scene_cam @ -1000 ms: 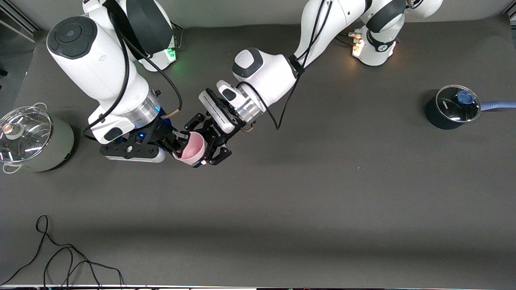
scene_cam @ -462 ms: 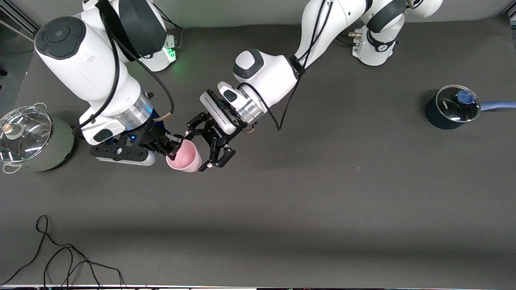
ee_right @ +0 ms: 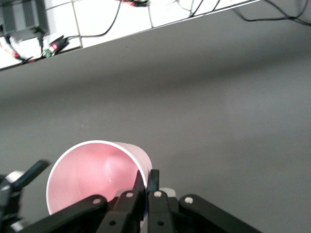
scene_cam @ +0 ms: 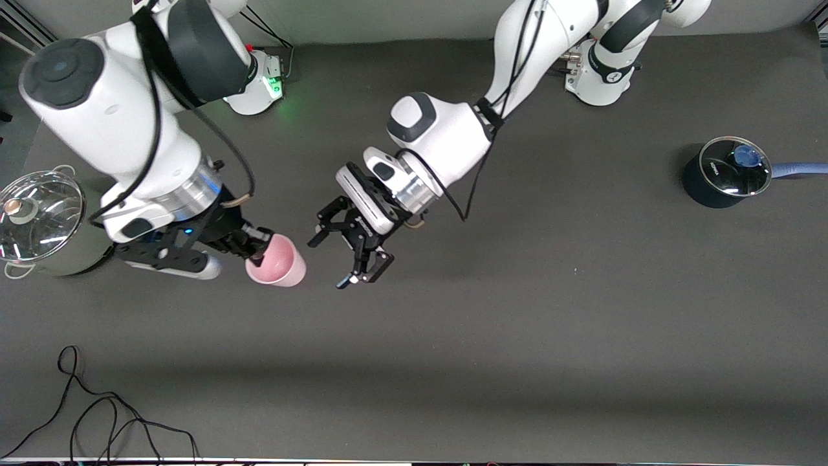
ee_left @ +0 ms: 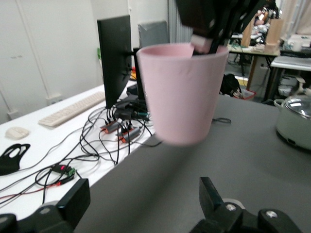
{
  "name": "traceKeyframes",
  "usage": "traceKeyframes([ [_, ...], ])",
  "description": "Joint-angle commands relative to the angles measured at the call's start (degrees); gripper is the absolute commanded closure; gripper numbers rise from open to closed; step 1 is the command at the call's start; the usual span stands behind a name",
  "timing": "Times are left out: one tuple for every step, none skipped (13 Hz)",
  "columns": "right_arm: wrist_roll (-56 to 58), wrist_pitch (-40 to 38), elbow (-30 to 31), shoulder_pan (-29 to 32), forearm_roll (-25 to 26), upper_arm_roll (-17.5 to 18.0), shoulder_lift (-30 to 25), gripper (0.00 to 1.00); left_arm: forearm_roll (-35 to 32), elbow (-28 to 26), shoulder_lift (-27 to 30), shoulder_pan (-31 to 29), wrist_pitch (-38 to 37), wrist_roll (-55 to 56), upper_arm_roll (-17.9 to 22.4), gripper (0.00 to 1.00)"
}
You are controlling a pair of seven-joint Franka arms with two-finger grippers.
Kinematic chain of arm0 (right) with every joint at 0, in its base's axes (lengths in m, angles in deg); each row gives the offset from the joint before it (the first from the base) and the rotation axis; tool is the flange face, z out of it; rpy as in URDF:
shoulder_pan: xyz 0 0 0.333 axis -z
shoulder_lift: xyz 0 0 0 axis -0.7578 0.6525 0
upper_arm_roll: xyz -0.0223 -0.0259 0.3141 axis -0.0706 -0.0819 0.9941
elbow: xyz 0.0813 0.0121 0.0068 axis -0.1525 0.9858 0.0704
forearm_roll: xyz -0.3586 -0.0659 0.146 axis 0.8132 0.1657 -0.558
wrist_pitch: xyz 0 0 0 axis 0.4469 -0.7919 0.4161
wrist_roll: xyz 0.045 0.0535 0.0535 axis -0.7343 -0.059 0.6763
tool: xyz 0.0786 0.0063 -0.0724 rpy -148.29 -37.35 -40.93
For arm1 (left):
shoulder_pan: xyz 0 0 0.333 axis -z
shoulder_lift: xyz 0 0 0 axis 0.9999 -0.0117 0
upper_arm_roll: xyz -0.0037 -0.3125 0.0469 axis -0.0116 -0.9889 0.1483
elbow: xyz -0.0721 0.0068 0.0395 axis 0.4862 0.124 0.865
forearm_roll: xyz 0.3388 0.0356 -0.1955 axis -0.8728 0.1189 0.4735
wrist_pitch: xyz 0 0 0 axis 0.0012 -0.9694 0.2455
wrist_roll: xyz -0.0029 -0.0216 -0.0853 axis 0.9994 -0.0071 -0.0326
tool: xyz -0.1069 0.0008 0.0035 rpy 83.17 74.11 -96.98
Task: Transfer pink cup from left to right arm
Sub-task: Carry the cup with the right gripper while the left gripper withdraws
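A: What carries the smooth, tapered pink cup (scene_cam: 277, 262)?
B: The right end effector (scene_cam: 253, 248), pinched on its rim over the matte counter (scene_cam: 517, 323).
A: And the left end effector (scene_cam: 346, 249)?
B: Splayed apart; it has let go and drawn away.

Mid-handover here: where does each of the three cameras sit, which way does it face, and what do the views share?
Front view: high across the table, facing the robots; shows both arms, the open left gripper and the right gripper shut on the pink cup rim.
Left wrist view: on the left wrist, looking over its own fingers at the cup and a lidded pot.
Right wrist view: on the right wrist, looking down past its fingers into the cup.
All three show the cup.
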Motion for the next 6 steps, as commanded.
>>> traceKeyframes([
  [-0.9,0.0,-1.4,3.5,-0.1,0.2,0.8,1.0,-3.4,-13.1,11.0,-8.1,-13.5,0.6,0.6,0.0],
  [-0.9,0.0,-1.3,5.1,0.0,0.2,0.8,1.0,-5.6,-14.1,12.3,-11.7,-20.6,0.6,0.9,0.0],
  [-0.8,0.0,-1.1,6.9,0.2,0.2,0.7,1.0,-9.1,-13.7,12.6,-15.4,-28.0,0.7,1.7,0.0],
  [-0.3,0.0,-1.1,8.8,0.3,-0.2,0.7,1.0,-12.6,-12.6,12.6,-18.5,-34.7,1.3,1.8,0.0],
  [-0.7,-0.4,-1.0,10.5,0.1,-0.3,0.7,1.0,-14.4,-11.2,12.6,-21.1,-40.4,1.5,2.1,0.0],
  [-0.2,-0.4,-0.8,12.9,0.1,-0.3,0.6,1.0,-17.3,-10.5,12.7,-23.4,-46.9,2.3,3.2,0.0],
])
